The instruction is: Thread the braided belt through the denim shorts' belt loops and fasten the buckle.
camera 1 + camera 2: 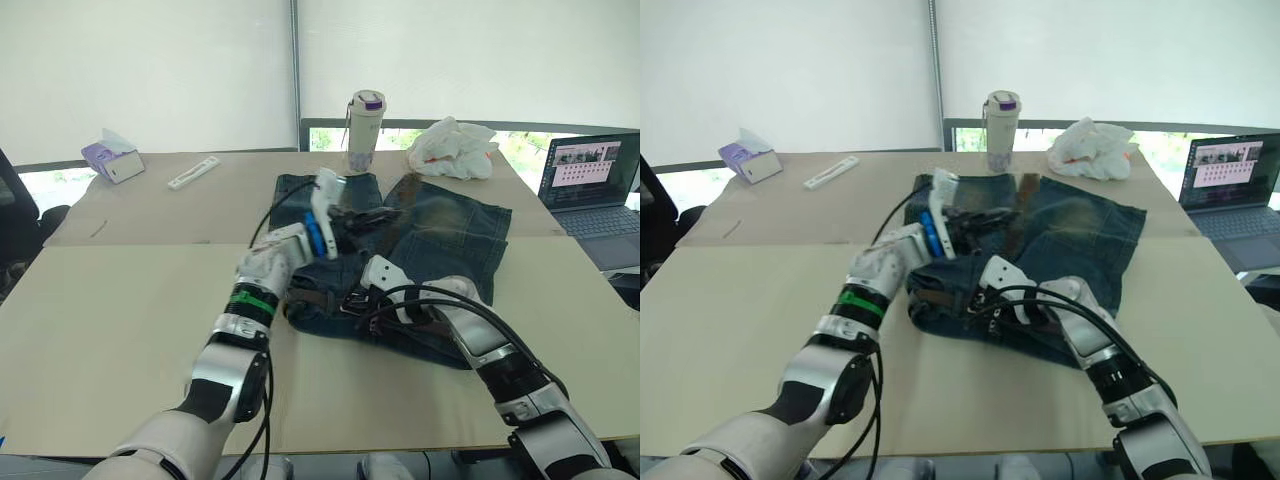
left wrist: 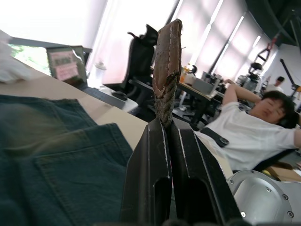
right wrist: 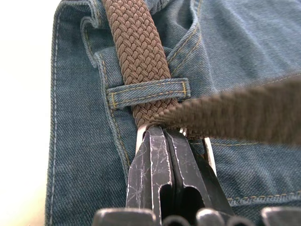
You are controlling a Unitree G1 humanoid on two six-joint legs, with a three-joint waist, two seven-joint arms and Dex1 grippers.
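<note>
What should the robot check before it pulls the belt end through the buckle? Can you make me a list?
1. Left gripper holds the belt tip: ok, fingers shut on the braided belt.
2. Right gripper steadies the buckle: ok, it is shut right at the metal frame.
3. Belt sits under the belt loop: ok for this loop; other loops, cannot tell.
4. Denim shorts lie flat on the table: ok at the legs, bunched at the waistband.
5. Belt untwisted between the grippers: cannot tell.
6. Bottle and plastic bag out of the way: ok.
</note>
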